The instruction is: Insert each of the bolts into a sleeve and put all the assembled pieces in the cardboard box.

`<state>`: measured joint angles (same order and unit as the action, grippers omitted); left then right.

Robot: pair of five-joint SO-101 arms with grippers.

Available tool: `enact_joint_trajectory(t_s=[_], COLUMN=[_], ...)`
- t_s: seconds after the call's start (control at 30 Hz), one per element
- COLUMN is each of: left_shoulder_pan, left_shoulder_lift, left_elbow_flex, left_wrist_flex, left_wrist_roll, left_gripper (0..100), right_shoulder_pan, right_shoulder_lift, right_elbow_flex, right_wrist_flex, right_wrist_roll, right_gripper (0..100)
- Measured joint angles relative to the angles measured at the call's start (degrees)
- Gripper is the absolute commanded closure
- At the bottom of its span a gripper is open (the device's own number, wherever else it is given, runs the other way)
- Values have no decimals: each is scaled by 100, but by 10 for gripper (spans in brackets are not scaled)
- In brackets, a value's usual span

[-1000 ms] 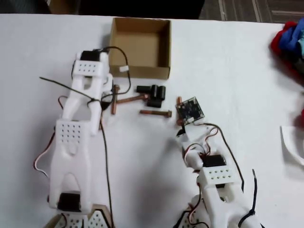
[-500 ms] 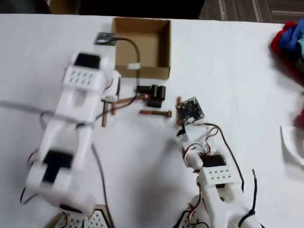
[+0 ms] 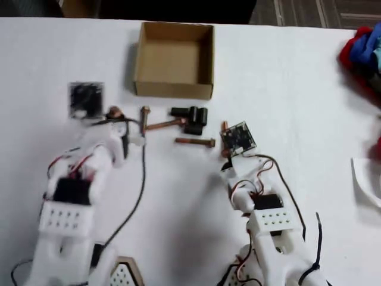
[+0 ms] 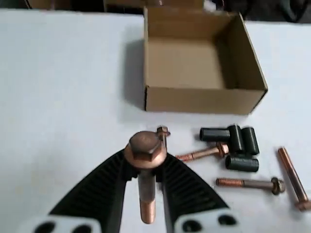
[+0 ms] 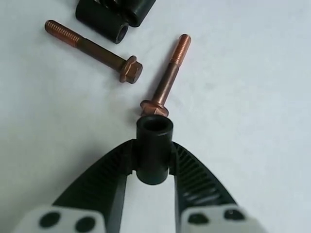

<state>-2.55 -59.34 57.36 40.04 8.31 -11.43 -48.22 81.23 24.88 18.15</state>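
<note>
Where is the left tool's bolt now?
High view: the bolt is clamped in the left tool, left of the loose bolts, by the cardboard box's near-left corner.

bolt [image 4: 145, 148] copper; sleeve [image 5: 154, 145] black; cardboard box [image 4: 204, 100] plain brown; table [image 3: 297, 89] white; arms [image 3: 65, 220] white; fingers [image 5: 197, 187] black, ribbed

coppery metal bolt [image 4: 145, 151], matt black sleeve [image 5: 154, 151]

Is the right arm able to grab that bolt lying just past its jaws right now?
Probably not yet: its jaws are shut on a black sleeve, leaving no room. The bolt itself lies bare on the table just beyond them, with nothing covering it.
</note>
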Motion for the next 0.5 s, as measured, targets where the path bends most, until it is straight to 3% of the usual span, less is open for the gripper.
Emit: enact_joint_trajectory(t_s=[0.3, 0.5], left_shoulder_pan=[-132, 299], left_shoulder_lift=[-457, -431], left_elbow_flex=[62, -97], left_wrist_flex=[-932, -1301], left_wrist_roll=[9, 9], left_gripper=[975, 975], right_shoulder_pan=[-1618, -1820], right_shoulder_lift=[0, 0], right_elbow_flex=[-519, -554], right_wrist_flex=[-1073, -2119], right_wrist_roll=[-914, -932], right_gripper=[978, 978])
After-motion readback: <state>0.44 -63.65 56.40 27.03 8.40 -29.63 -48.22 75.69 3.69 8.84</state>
